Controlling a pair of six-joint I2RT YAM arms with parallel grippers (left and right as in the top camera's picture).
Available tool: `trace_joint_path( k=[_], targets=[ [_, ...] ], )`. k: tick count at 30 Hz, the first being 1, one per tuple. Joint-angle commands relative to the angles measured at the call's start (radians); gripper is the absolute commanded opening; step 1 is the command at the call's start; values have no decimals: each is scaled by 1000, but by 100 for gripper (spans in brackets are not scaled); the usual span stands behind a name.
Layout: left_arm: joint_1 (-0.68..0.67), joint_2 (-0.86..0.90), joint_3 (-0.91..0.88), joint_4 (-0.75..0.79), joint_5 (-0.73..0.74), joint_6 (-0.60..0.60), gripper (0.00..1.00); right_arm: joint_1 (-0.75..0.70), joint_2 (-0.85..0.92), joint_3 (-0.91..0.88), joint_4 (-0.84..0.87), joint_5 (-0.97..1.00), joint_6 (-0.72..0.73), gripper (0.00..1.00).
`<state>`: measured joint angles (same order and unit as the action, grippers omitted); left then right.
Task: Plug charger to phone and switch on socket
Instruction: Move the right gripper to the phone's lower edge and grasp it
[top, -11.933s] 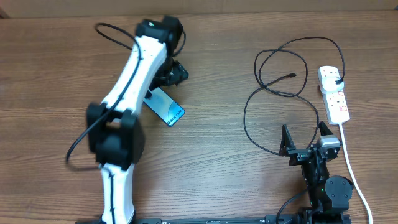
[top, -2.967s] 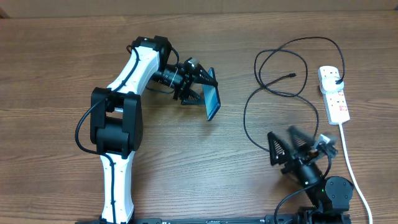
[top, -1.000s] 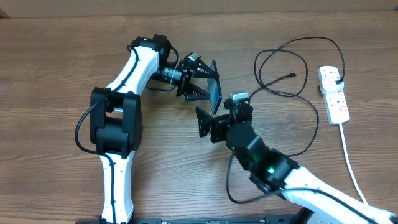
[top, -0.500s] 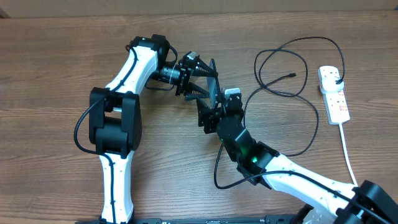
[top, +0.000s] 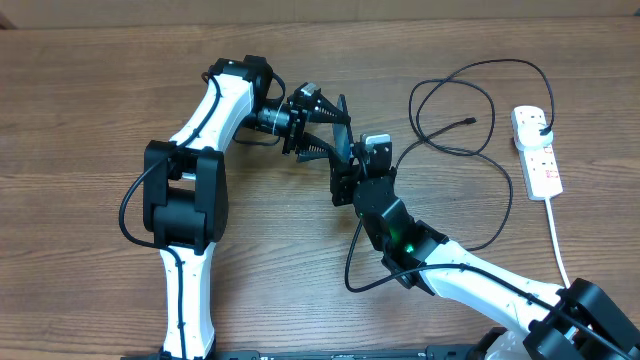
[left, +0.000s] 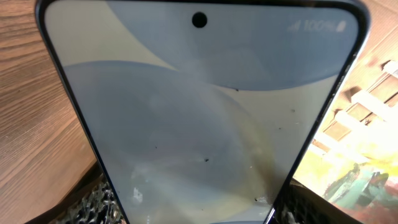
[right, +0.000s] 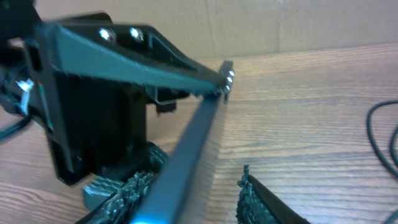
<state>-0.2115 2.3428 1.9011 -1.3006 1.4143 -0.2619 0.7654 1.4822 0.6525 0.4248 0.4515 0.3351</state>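
Note:
The phone (top: 344, 150) stands on edge above the table, with my left gripper (top: 338, 128) shut on it. It fills the left wrist view as a pale screen (left: 199, 124) between the fingertips (left: 93, 199). My right gripper (top: 346, 182) is at the phone's near end. In the right wrist view the thin edge of the phone (right: 193, 143) runs between the right gripper's (right: 196, 175) fingers, nearer the left one, with a gap to the right finger. The charger (top: 455, 85) lies looped at back right, its plug tip (top: 470, 122) free. The socket (top: 537, 160) lies at far right.
The charger's black plug (top: 541, 125) sits in the socket's far end, and a thick white cord (top: 560, 250) runs from the socket toward the front edge. My right arm (top: 470, 275) reaches across the front middle, trailing a black wire loop (top: 355, 270). A cardboard wall (right: 280, 25) stands behind the table.
My right gripper has moved up to the phone and its jaws have narrowed around the phone's near end. The left gripper has kept the phone still.

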Motion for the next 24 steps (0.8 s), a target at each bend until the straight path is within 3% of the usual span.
trace_joint_path(
  k=[1,6,11,24],
  targets=[
    [5,5,26,1,42,8,69,-4,1,16,24,-11,-4,43],
    [5,5,26,1,42,8,69,-4,1,16,30,-11,-4,38],
    [5,5,26,1,42,8,70,-4,1,16,31,-11,-4,26],
    [5,5,26,1,41,8,73,-3,1,16,34,-61,-3,11]
  ],
)
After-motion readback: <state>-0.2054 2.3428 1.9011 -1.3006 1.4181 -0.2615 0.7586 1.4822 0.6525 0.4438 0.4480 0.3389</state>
